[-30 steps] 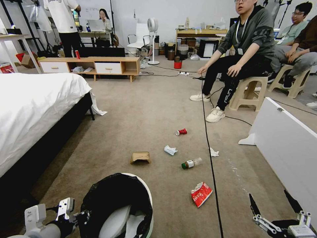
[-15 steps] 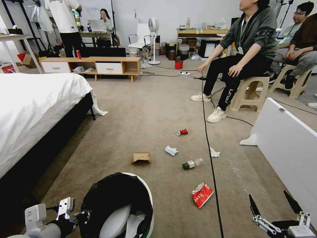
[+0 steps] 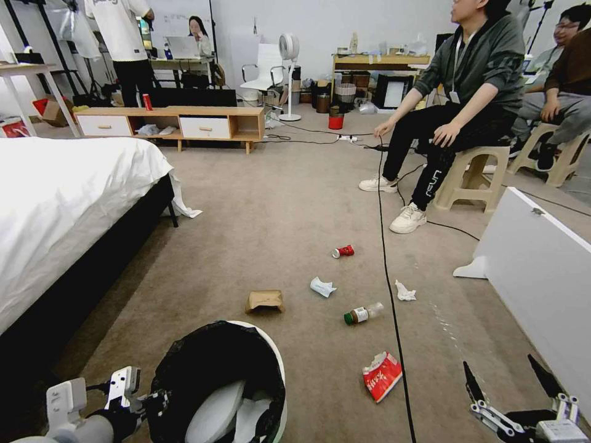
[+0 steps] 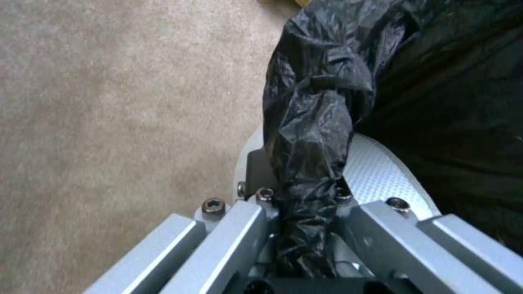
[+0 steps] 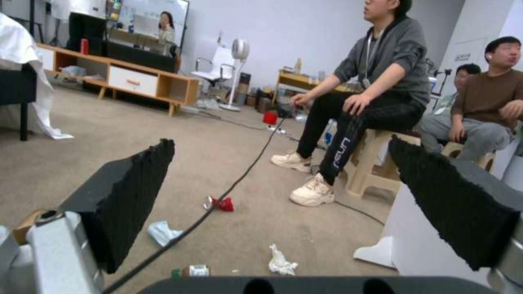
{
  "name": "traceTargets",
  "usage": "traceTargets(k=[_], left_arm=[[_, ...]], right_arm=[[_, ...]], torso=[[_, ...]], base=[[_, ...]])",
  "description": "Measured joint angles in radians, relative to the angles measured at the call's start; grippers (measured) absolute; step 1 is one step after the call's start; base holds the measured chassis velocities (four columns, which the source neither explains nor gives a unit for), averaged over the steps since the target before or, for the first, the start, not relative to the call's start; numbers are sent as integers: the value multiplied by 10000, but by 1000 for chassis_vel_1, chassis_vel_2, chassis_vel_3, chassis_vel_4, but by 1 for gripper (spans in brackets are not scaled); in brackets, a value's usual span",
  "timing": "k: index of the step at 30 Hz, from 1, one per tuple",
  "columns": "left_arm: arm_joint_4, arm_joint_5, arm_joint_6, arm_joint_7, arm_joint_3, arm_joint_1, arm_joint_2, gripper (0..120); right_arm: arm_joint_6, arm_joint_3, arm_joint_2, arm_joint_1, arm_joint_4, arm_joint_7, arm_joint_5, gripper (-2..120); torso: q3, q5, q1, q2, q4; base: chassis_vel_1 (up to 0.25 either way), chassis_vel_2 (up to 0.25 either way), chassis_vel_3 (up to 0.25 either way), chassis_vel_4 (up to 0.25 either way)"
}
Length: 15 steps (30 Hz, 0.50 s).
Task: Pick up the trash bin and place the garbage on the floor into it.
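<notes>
Left gripper [image 4: 305, 212] clamps trash bin [image 3: 218, 381] rim; right gripper [image 3: 508, 381] gapes above bare floor [image 3: 258, 209].

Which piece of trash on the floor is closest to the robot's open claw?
The red snack packet. It lies nearest the open right gripper; the bottle, tissues and can lie farther off.

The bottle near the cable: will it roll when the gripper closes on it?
Probably. The bottle lies on its side on flat carpet, so a nudge could roll it. It looks nearly empty, so likely light. The open right gripper hangs short of it.
</notes>
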Motion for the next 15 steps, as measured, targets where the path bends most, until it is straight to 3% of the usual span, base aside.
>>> traceTargets(k=[6, 9, 12, 15], left_arm=[[-6, 20, -2, 0, 12, -14, -5, 1], [-7, 24, -6, 1, 12, -40, -4, 1], [-7, 26, -7, 5, 12, -42, -2, 1], [-1, 36, -7, 6, 24, -37, -8, 1]], right_arm=[[0, -5, -7, 7, 0, -12, 19, 100], [0, -2, -16, 10, 1, -15, 35, 100], [0, -1, -19, 4, 0, -18, 50, 100], [2, 14, -29, -8, 2, -31, 85, 100]], torso=[[-1, 2, 0, 0, 1], [-1, -22, -1, -2, -2], [0, 8, 0, -1, 0], [0, 10, 0, -1, 3]], base=[[-101, 107, 88, -109], [-126, 107, 93, -125], [-104, 129, 117, -120], [-103, 119, 113, -83]])
